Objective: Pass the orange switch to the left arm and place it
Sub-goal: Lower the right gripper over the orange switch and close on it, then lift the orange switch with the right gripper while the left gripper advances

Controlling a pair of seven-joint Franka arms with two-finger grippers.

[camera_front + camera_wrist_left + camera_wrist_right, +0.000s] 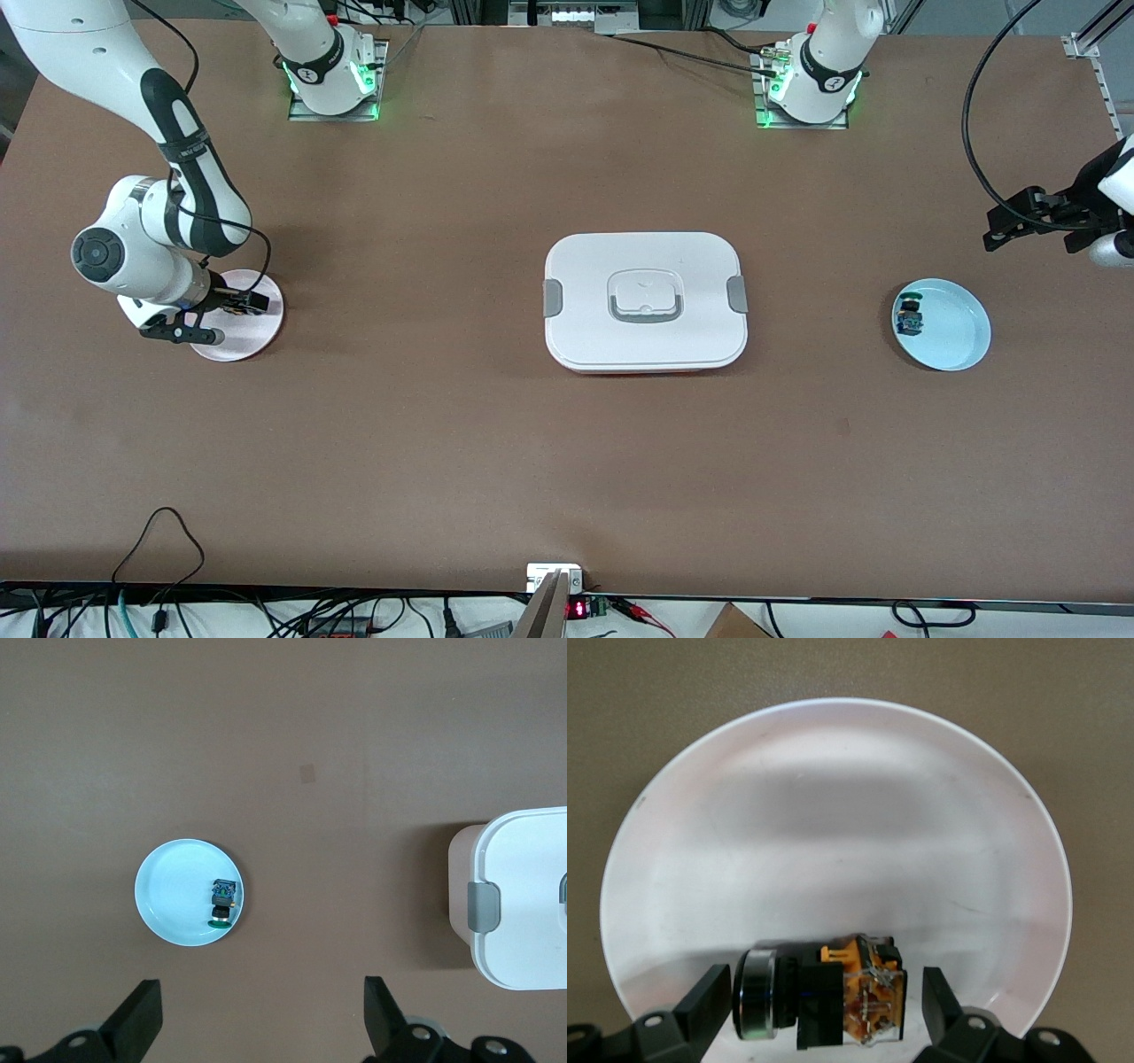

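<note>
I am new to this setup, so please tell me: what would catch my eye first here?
The large white box in the middle of the table. At the right arm's end, the right gripper is low over a pink plate, jaws on either side of the orange switch. At the left arm's end, a blue plate holds a green switch.

Even, bright overhead light, soft shadows, little glare.

The brown worktop (496,443) is evenly lit from above; the box (645,301) casts a soft shadow along its edges, darker in the left wrist view. A grey band of shadow crosses the pale pink plate (833,842) in the right wrist view. Green lights glow at both arm bases. The black fingers (709,997) at the wrist views' edges look slightly soft.
</note>
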